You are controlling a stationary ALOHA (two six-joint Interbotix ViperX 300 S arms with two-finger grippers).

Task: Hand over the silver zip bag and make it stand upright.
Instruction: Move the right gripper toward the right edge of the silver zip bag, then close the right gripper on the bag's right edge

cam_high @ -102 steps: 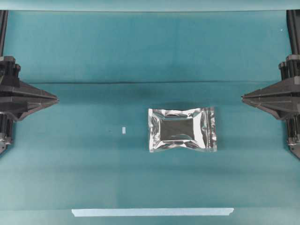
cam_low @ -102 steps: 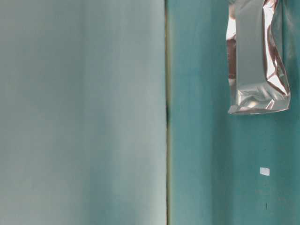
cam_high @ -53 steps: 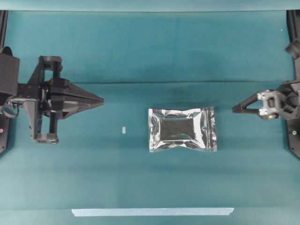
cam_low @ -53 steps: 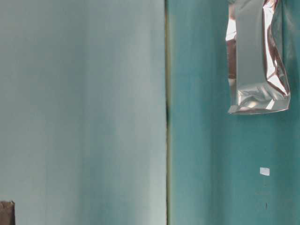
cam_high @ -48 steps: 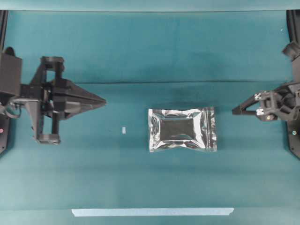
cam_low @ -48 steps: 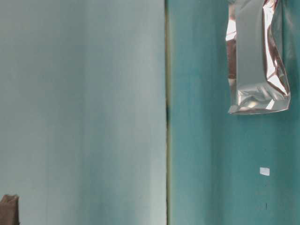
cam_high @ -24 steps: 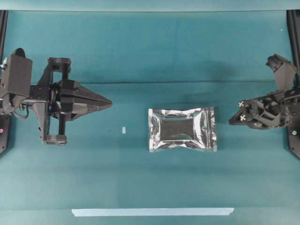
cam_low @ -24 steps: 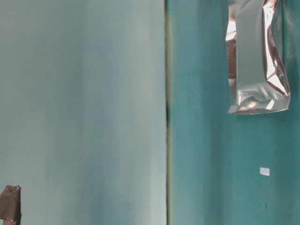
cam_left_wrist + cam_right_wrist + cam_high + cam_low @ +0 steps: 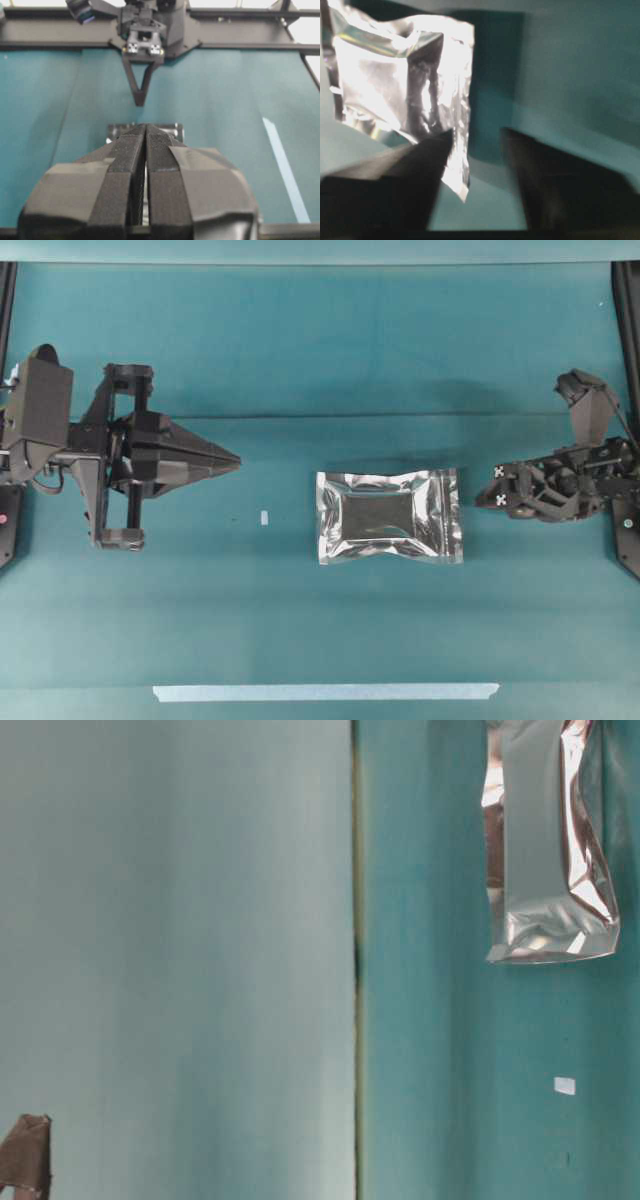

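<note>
**Lying flat between two arms — the pouch untouched**

Lying flat on the teal table (image 9: 300, 350), the silver zip bag (image 9: 389, 516) sits a little right of centre in the overhead view, touched by neither arm. The right gripper (image 9: 475, 145) is just beside the bag's right edge, its fingers (image 9: 405, 175) spread apart with nothing between them. The left gripper (image 9: 232, 456) is well apart on the other side, its jaws pressed together and empty — pointing toward the bag. A small white tape scrap (image 9: 264, 517) lies between them; a long pale tape strip (image 9: 325, 692) runs along the near edge.
</note>
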